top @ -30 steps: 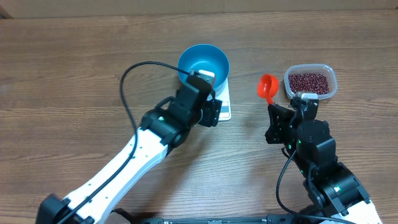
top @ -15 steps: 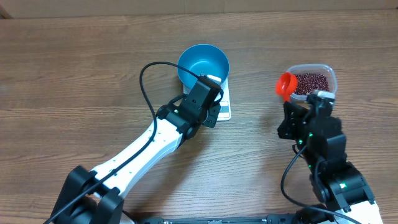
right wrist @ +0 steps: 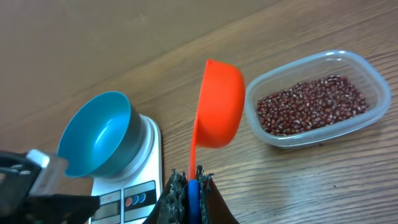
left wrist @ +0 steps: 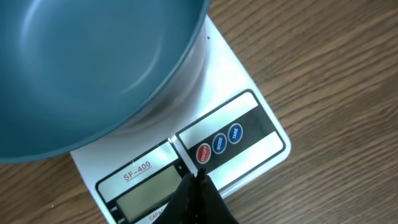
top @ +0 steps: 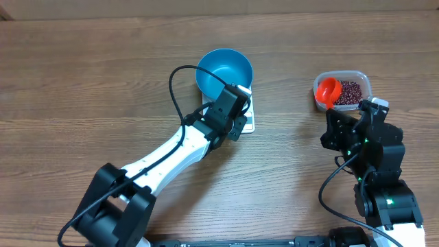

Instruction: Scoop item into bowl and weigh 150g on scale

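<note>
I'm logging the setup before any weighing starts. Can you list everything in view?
bowl: 1, bright blue, empty, on the scale
scale: 1, white, mid-table, under the bowl
beans: many, dark red-brown, in the tub
tub: 1, clear plastic, on the table's right side
scoop: 1, orange, held above the tub's left end
table: 1, brown wood, under everything
cables: 2, black, one looping by each arm
left gripper: 1, black, shut, tip at the scale's buttons
right gripper: 1, black, shut on the scoop's handle
</note>
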